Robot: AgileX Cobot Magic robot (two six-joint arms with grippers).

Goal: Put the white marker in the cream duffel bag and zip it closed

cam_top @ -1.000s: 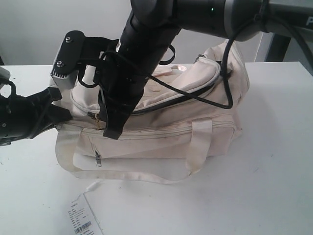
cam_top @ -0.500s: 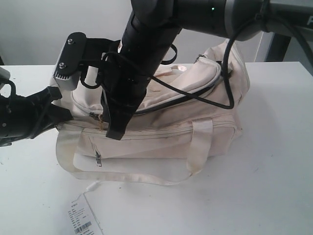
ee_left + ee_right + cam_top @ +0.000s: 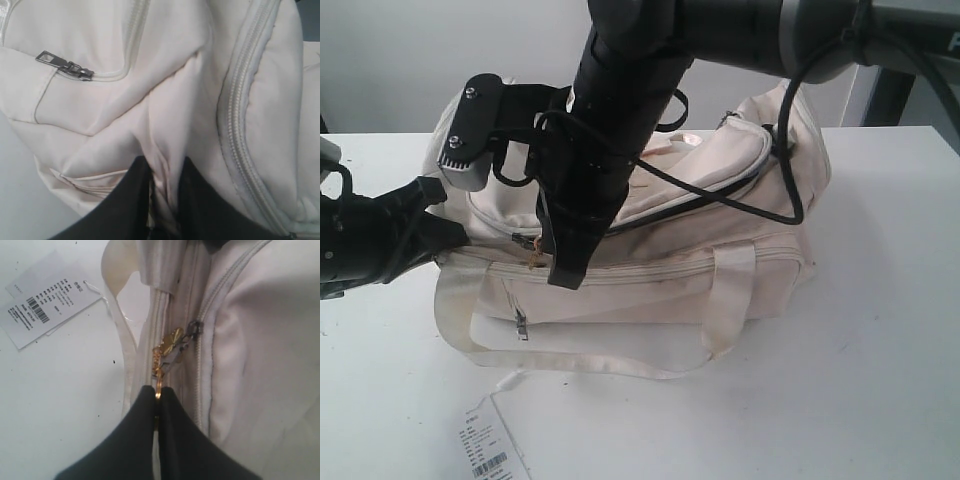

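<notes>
The cream duffel bag lies on the white table. My right gripper reaches across its left part and is shut on the gold zipper pull of the top zipper. In the exterior view the zipper slider sits near the bag's left end, and the curved top zipper line behind it is still open. My left gripper pinches a fold of cream fabric at the bag's left end. The front pocket's zipper pull is closed. The white marker is out of view.
A white barcode paper tag lies on the table in front of the bag, tied by a thin string; it also shows as the tag. The bag's webbing handle loops loose over the table. My right arm's black cable hangs above the bag.
My right gripper has shifted slightly right and down along the zipper line, with the pull still in it. The left arm has stayed put.
</notes>
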